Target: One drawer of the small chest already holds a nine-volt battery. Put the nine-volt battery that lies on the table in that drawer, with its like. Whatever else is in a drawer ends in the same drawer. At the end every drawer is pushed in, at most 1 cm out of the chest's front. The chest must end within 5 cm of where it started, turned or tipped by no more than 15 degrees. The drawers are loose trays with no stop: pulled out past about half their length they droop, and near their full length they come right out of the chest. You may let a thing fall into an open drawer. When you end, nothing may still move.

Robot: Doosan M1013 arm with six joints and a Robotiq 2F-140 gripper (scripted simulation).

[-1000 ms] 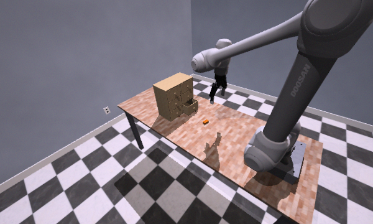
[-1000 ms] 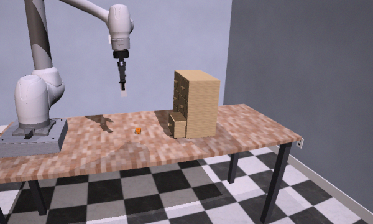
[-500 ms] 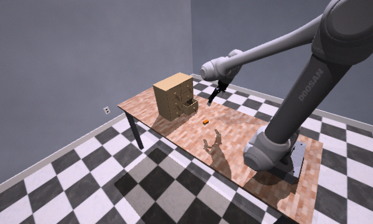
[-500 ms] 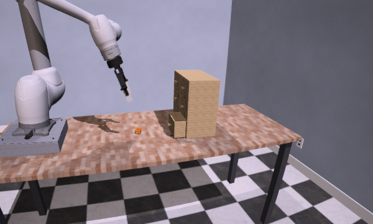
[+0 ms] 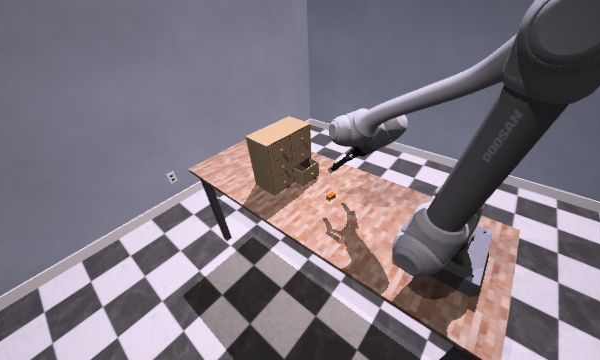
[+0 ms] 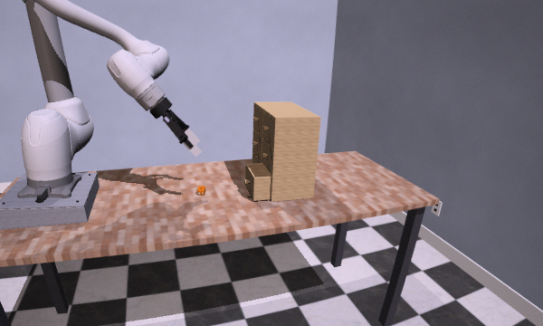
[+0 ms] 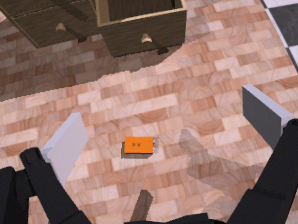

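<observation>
The orange nine-volt battery (image 5: 331,196) (image 6: 201,190) (image 7: 139,145) lies flat on the table, its terminals toward the right in the wrist view. The wooden chest (image 5: 262,165) (image 6: 296,154) (image 7: 40,25) stands upright with two columns of drawers. Its bottom right drawer (image 5: 307,173) (image 6: 261,185) (image 7: 120,39) sticks partly out and looks level; the others look shut. The part of its inside that shows holds nothing visible; the rest is hidden. My gripper (image 5: 331,170) (image 6: 194,148) (image 7: 161,113) is wide open and empty, tilted toward the chest, above the table near the battery.
The table (image 5: 295,220) (image 6: 163,235) (image 7: 100,195) carries the chest at one end and the arm's base (image 5: 480,260) (image 6: 45,213) at the other. A table edge with floor beyond shows at the wrist view's upper right. Shadows of the arm and gripper fall near the battery.
</observation>
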